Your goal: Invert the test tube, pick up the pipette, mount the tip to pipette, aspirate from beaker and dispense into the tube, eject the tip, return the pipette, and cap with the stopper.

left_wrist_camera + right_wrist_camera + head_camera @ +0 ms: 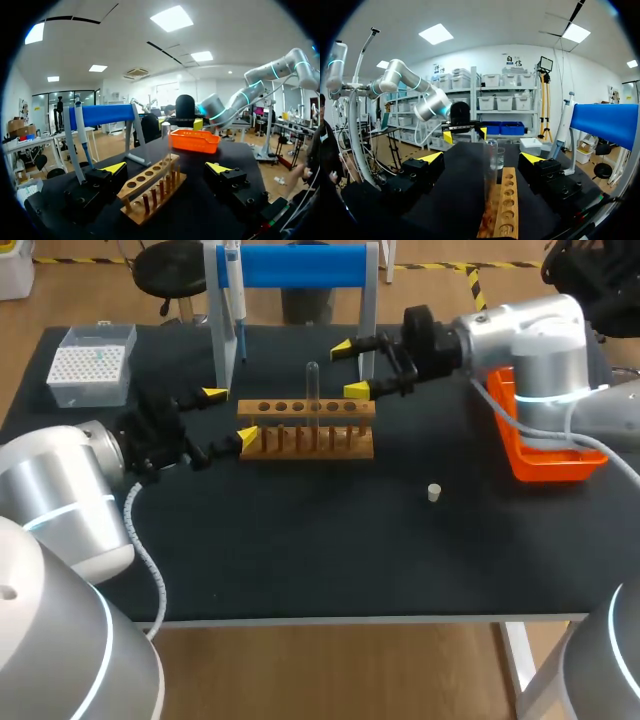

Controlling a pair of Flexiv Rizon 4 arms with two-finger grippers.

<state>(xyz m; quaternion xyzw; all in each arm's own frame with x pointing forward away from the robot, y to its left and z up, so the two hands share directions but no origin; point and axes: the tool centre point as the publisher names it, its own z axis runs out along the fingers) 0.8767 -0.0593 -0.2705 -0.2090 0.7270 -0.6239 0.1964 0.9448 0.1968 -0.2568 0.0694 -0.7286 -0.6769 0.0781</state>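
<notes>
A wooden rack (305, 430) stands mid-table with a clear test tube (313, 390) upright in it, rounded end up. My left gripper (230, 415) is open at the rack's left end, which lies between its fingers in the left wrist view (150, 187). My right gripper (350, 369) is open behind the rack's right end, with the tube (491, 172) just ahead between its fingers, untouched. The pipette (235, 290) hangs on the blue stand (300, 265). A small white stopper (433, 492) lies on the table at front right. A small beaker (500, 158) shows beyond the tube.
A white tip box (92, 362) sits at the back left. An orange tray (545, 440) lies at the right under my right arm. The blue stand's legs stand just behind the rack. The black table's front half holds only the stopper.
</notes>
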